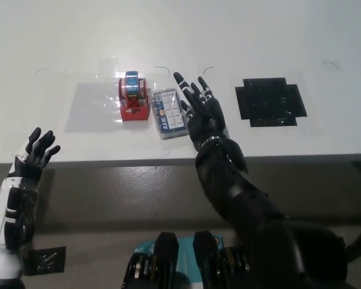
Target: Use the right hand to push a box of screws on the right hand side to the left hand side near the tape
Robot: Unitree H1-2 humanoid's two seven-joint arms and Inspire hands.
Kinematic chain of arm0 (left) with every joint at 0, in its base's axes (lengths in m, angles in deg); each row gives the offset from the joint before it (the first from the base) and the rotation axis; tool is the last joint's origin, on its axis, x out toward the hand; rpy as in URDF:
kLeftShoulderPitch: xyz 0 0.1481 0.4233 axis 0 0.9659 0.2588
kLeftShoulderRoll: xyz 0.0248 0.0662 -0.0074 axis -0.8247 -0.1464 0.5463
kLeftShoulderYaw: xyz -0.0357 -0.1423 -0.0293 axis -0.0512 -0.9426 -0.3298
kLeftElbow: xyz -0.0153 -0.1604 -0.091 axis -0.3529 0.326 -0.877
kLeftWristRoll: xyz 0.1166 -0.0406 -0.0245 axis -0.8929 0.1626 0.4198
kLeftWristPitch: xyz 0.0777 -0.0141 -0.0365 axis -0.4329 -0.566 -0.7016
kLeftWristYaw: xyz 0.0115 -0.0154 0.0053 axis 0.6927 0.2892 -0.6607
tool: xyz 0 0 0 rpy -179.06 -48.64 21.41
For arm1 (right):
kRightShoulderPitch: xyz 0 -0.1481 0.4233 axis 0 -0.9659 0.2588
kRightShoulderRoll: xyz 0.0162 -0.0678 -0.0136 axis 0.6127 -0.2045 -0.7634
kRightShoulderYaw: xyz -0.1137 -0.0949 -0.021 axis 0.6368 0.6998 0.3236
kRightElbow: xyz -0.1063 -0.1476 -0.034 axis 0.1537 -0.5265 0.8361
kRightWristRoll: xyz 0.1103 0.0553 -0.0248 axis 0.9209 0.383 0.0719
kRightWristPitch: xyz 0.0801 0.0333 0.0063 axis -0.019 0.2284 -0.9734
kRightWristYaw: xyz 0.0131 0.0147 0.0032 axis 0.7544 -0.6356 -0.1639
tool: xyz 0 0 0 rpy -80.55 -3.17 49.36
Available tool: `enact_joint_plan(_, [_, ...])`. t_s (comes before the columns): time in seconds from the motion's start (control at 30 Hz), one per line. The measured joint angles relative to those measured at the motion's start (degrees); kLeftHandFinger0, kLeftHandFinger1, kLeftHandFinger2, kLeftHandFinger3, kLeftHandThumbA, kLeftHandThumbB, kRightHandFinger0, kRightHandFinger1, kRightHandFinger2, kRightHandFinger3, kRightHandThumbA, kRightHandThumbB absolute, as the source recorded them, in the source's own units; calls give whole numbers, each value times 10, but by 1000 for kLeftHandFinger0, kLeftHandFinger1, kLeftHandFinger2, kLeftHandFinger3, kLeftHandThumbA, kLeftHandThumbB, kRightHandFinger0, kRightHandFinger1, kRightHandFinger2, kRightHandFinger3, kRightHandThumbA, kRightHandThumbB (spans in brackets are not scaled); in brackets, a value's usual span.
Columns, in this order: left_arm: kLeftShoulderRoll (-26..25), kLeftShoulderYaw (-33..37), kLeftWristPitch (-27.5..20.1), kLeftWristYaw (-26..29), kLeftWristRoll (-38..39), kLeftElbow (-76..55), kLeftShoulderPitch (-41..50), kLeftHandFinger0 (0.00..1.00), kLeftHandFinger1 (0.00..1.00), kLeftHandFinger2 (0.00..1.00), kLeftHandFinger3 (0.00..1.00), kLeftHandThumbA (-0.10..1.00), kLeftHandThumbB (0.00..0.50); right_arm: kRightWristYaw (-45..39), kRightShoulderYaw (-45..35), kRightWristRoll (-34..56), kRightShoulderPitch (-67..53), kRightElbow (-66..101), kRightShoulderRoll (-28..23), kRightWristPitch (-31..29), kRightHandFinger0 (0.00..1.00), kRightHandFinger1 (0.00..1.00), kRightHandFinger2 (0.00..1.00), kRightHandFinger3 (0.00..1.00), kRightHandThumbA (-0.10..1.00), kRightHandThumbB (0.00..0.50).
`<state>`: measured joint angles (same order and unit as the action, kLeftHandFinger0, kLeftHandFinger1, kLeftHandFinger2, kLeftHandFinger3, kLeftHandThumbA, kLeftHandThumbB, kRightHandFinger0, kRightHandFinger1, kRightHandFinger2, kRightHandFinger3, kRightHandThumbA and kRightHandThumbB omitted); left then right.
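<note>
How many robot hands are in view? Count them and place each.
2. The white left hand hangs open at the lower left, off the table. The black right hand, open, is flat against the screw box, beside the tape.

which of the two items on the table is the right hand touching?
The clear box of screws, not the red tape dispenser. The black right hand, fingers spread, rests against the box's right edge; the dispenser sits just beyond its left.

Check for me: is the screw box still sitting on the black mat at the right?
No. The screw box lies beside the red tape dispenser, with the right hand against it; the black mat is bare.
</note>
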<state>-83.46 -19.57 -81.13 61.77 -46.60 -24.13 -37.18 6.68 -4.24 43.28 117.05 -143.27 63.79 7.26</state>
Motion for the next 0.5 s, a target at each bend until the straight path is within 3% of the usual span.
enact_joint_plan(0.17, [-1, -1, 0, -2, 4, 0, -4, 1000, 1000, 1000, 1000, 1000, 161, 17, -18, 19, 16, 0, 11, 1, 1000, 1000, 1000, 1000, 1000, 157])
enact_joint_plan(0.33, [-3, -3, 0, -5, 6, 0, -7, 1000, 1000, 1000, 1000, 1000, 169, 42, -29, 33, 32, 0, 29, 0, 1000, 1000, 1000, 1000, 1000, 123])
enact_joint_plan(0.5, [-6, -5, -1, -6, 7, 0, -10, 1000, 1000, 1000, 1000, 1000, 160, 54, -34, 43, 36, 0, 46, 1, 1000, 1000, 1000, 1000, 1000, 136])
